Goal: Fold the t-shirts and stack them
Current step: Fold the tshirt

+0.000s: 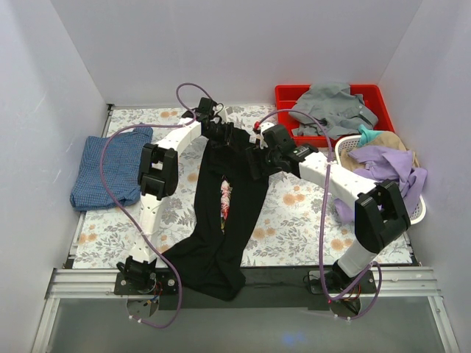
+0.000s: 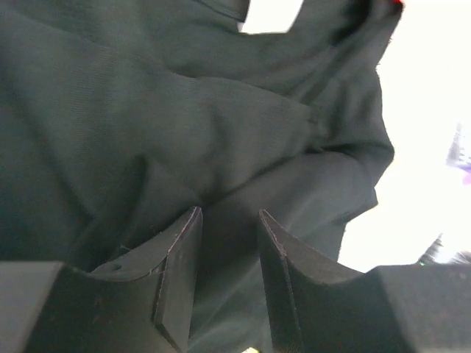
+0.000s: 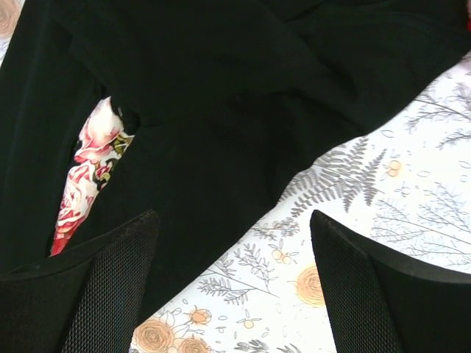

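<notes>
A black t-shirt hangs in a long bunch from my left gripper, held up at the back middle of the table. Its lower end spills over the near table edge. A strip of pink rose print shows in its folds. In the left wrist view the narrow jaws of the left gripper pinch dark cloth. My right gripper is open beside the shirt's right edge. In the right wrist view the right gripper spans that black edge and bare floral cloth. A blue t-shirt lies folded at the far left.
A red bin at the back right holds a grey garment. A white basket on the right is heaped with purple clothes. The floral tablecloth covers the table, and white walls close in on three sides.
</notes>
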Tool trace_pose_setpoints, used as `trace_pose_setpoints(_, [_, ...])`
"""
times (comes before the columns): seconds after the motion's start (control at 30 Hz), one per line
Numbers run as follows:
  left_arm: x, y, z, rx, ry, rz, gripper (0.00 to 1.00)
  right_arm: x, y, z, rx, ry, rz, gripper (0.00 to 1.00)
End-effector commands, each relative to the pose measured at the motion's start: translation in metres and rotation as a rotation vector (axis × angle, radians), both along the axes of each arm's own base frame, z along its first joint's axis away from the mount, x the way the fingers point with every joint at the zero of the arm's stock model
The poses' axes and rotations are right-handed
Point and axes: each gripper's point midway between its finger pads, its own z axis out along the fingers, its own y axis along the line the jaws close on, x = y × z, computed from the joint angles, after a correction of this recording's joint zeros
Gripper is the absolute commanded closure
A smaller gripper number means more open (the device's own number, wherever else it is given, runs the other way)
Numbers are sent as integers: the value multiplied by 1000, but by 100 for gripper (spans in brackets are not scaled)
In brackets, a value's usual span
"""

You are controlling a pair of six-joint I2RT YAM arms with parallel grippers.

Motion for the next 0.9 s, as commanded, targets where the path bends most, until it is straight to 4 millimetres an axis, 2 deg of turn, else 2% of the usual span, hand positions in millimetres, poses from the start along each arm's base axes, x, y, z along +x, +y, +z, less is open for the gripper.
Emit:
trace_pose_setpoints(0.0, [16, 20, 17, 137, -106, 43, 65, -5, 15, 0, 36, 8, 35, 12])
trace_pose_setpoints(0.03, [19, 26, -3, 177, -83, 59, 65, -7, 17, 2, 39, 8, 43, 12])
trace_pose_setpoints(0.2, [54, 45, -44, 244, -77, 144, 66, -22, 26, 8, 65, 27, 92, 12])
trace_pose_setpoints(0.23, [59, 48, -59, 255, -69, 155, 65, -30, 30, 8, 81, 48, 120, 12])
trace_pose_setpoints(0.27, [72, 54, -52, 247, -97, 176, 65, -34, 31, 7, 84, 56, 123, 12])
trace_pose_setpoints(0.43, [106, 80, -51, 231, -171, 265, 63, -55, 39, 6, 101, 86, 156, 12])
trace_pose_setpoints(0.57, [127, 120, -42, 324, -233, 371, 62, -60, 43, 2, 94, 102, 157, 12])
trace_pose_setpoints(0.67, [130, 150, -43, 321, -204, 439, 62, -57, 43, -4, 65, 102, 132, 12])
trace_pose_setpoints(0.7, [130, 157, -37, 321, -204, 457, 62, -52, 40, -7, 35, 90, 109, 12])
trace_pose_setpoints(0.73, [126, 169, -44, 338, -184, 475, 62, -49, 38, -6, 25, 78, 92, 12])
trace_pose_setpoints(0.77, [125, 176, -43, 353, -181, 494, 63, -45, 35, -6, 12, 66, 70, 12])
trace_pose_setpoints(0.83, [125, 178, -31, 338, -198, 499, 64, -32, 31, 0, -15, 18, 28, 12])
trace_pose_setpoints(0.87, [122, 175, -31, 329, -191, 499, 65, -26, 29, 2, -22, 1, -5, 12])
